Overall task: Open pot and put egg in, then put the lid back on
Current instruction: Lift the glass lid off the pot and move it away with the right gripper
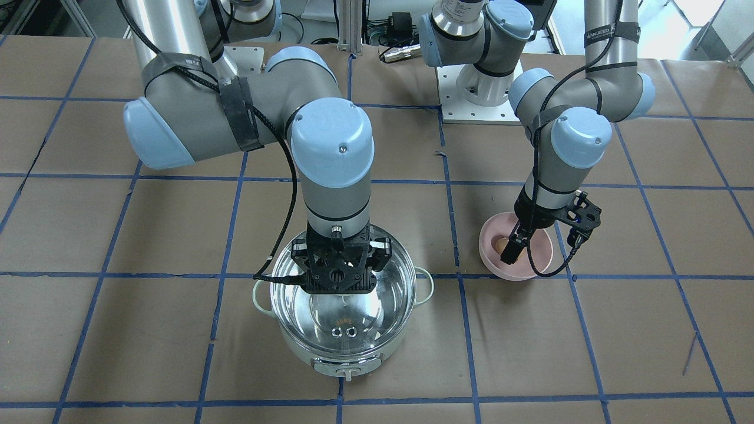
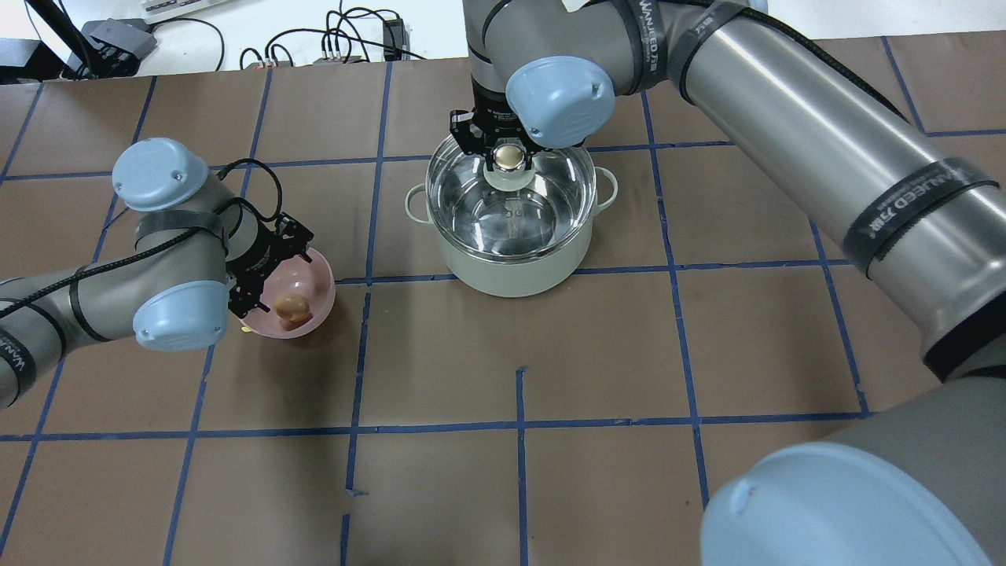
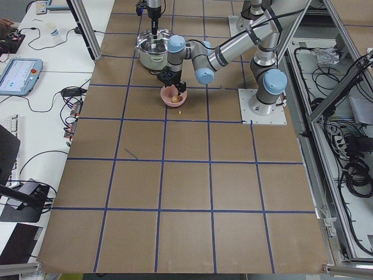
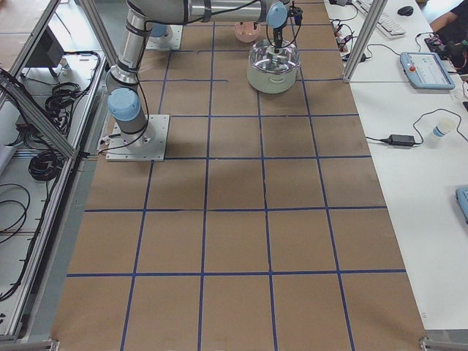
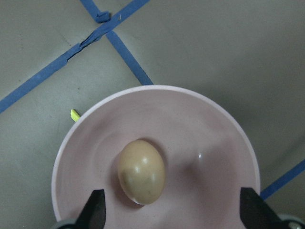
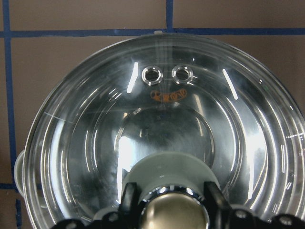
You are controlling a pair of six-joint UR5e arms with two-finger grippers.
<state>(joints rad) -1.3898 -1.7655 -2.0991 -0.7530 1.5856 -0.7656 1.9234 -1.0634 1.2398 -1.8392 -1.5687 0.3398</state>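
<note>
The mint-green pot [image 2: 511, 271] stands mid-table with the clear glass lid [image 2: 542, 204] over it. My right gripper [image 2: 511, 156] comes straight down on the lid's knob [image 6: 167, 171], its fingers [image 6: 128, 202] pressed against the knob's two sides. I cannot tell whether the lid rests on the rim or hangs just above it. The tan egg [image 5: 141, 171] lies in the pink bowl [image 5: 214, 143]. My left gripper [image 5: 174, 210] hangs open just over the bowl, with the egg between its spread fingers and not touching them.
The pink bowl [image 2: 313, 271] sits about one grid square to the left of the pot in the overhead view. A tiny yellow scrap [image 5: 75, 114] lies beside the bowl. Brown paper with blue tape lines covers the table [image 2: 519, 440].
</note>
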